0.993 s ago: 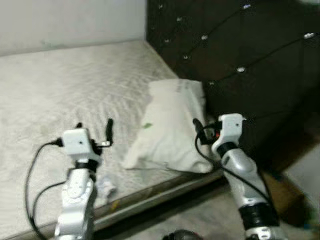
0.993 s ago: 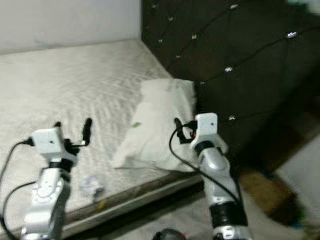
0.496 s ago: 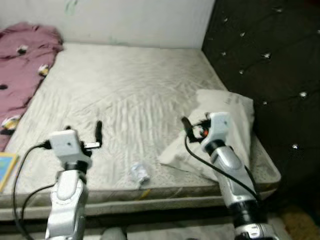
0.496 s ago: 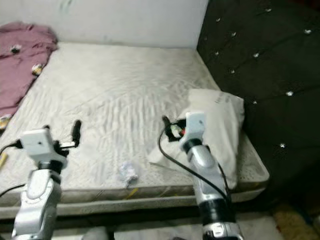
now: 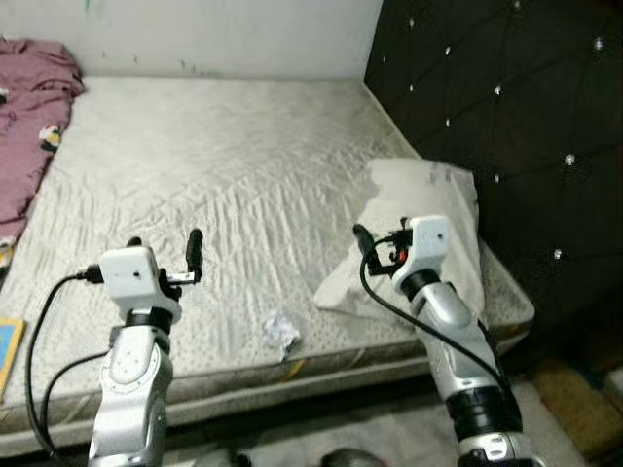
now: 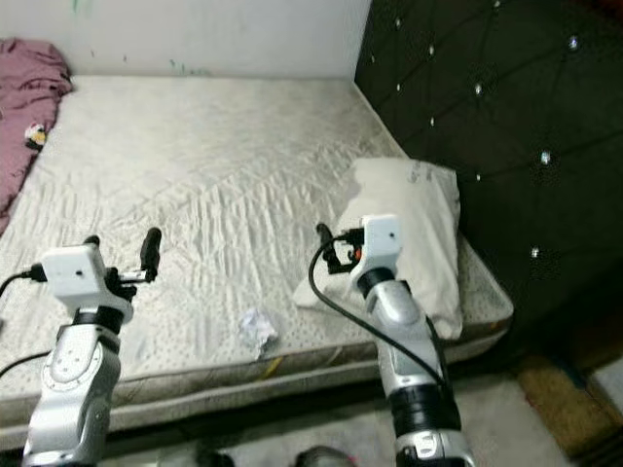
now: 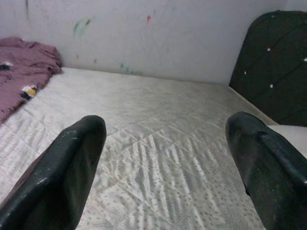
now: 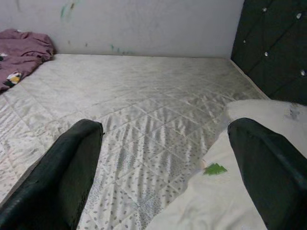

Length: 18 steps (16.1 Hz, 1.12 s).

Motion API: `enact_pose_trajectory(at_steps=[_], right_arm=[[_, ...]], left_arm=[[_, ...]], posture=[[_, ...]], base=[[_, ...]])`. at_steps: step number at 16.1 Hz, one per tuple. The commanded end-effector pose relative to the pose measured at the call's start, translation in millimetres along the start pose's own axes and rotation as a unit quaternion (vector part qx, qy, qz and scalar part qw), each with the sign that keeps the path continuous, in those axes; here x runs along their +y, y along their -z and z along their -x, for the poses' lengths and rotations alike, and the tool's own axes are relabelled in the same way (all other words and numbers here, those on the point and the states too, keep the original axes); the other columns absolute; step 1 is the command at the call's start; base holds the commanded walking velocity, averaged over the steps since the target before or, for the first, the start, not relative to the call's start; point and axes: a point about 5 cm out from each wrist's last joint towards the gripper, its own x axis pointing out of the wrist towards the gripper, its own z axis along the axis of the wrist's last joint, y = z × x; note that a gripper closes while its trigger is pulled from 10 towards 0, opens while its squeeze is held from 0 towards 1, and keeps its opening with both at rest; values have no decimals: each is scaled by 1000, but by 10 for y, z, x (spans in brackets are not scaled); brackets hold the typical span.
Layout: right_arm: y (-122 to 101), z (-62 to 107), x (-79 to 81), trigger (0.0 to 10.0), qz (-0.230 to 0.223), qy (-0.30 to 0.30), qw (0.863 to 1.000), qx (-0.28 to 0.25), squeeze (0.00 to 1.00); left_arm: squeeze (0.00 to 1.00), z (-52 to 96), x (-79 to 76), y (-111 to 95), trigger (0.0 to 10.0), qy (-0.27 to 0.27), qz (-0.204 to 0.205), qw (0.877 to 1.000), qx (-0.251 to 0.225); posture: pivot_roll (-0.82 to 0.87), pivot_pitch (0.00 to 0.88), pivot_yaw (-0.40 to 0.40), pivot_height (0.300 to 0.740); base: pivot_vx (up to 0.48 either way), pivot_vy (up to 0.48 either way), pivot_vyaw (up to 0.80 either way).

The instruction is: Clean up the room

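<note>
Bare quilted white mattress [image 5: 224, 175] ahead; crumpled white paper scrap [image 5: 281, 330] between my released left jaws [image 5: 164, 255] and released right jaws [image 5: 362, 245], white pillow [image 5: 428, 229] beside the right.

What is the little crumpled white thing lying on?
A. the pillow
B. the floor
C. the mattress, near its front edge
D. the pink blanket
C: the crumpled paper lies on the bare mattress close to its front edge, between the two arms, apart from the pillow and far from the pink blanket.
</note>
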Motion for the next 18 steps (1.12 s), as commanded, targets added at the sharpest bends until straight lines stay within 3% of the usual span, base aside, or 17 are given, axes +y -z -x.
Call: enact_pose_trajectory(at_steps=[1,11,15,18], right_arm=[[-12,4,-28,10000,-5,8,1000,0,0],[-3,13,-36,10000,-2,4,1000,3,0],[0,11,-30,10000,5,4,1000,4,0],[3,12,-34,10000,3,5,1000,5,0]], left_arm=[[0,17,19,-17,10000,-8,-3,1000,-4],[0,27,19,0,10000,-10,9,1000,9],[0,27,8,-3,10000,-7,2,1000,8],[0,31,7,-17,10000,-11,-12,1000,4]], posture=[[-4,0,-82,740],[-3,0,-88,740],[-2,0,-89,740],[-2,0,-89,740]], base=[[0,0,0],[0,0,0],[0,0,800],[0,0,150]])
